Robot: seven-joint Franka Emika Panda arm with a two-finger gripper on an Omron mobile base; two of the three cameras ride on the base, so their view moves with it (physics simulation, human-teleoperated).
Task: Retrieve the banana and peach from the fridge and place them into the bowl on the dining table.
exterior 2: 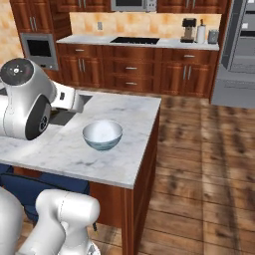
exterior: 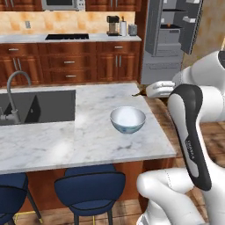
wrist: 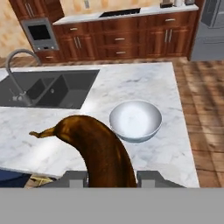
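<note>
In the hand view, a dark brown curved banana [wrist: 98, 151] rises between my fingertips, and my gripper [wrist: 111, 178] is shut on it. The pale glossy bowl [wrist: 135, 120] stands empty just ahead and right of the banana on the marble dining table [wrist: 131, 81]. From the left base view my gripper [exterior: 148, 91] hovers over the table's far right edge, behind the bowl [exterior: 127, 119], with the banana's tip [exterior: 139, 93] poking out. The grey fridge [exterior: 171, 35] stands open at the back right. I cannot make out the peach.
A dark sink [exterior: 39, 105] with an arched tap [exterior: 13, 94] is set in the table's left half. Blue stools [exterior: 90, 189] stand at its near side. Wooden floor [exterior 2: 199, 159] lies between the table and the fridge [exterior 2: 239, 50]. Wall cabinets with a coffee maker [exterior: 113, 25] run along the back.
</note>
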